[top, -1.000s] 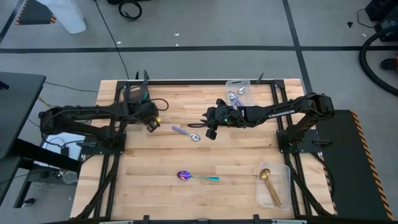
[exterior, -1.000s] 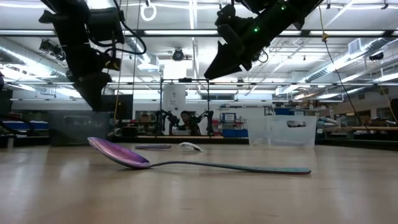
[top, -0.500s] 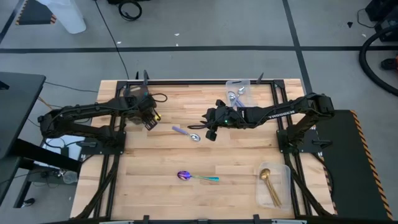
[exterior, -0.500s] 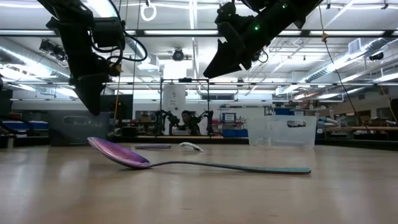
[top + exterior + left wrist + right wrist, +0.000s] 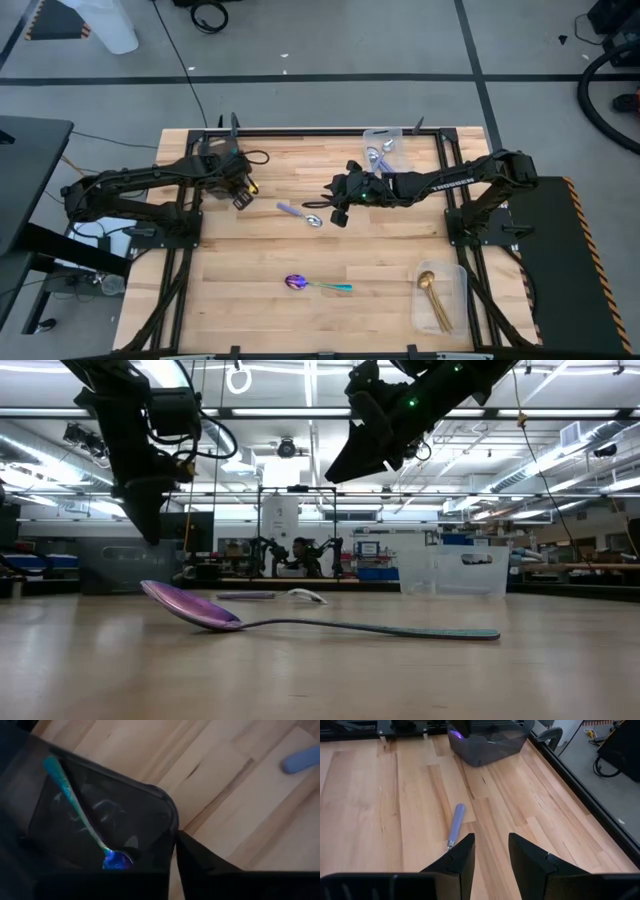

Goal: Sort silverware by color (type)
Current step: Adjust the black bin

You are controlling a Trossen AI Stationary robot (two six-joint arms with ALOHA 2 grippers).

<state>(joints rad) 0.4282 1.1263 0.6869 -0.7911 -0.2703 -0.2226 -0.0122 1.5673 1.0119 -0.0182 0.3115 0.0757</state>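
The right claw (image 5: 338, 214) hangs released over the worktop (image 5: 380, 260), just beside the bowl of the lavender-handled spoon (image 5: 300, 214). The left claw (image 5: 241, 199) grips the dark bin (image 5: 105, 815) holding a teal-handled spoon (image 5: 82, 815), its fingers nearly shut on the bin's wall. Another purple-bowled spoon (image 5: 316, 284) lies nearer the front edge.

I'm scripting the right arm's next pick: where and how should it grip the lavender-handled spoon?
Probably mid-handle, from straight above. The lavender-handled spoon lies flat and alone on the table, handle slim and straight, bowl toward the right hand, which hovers open beside it. Set the fingers across the handle.
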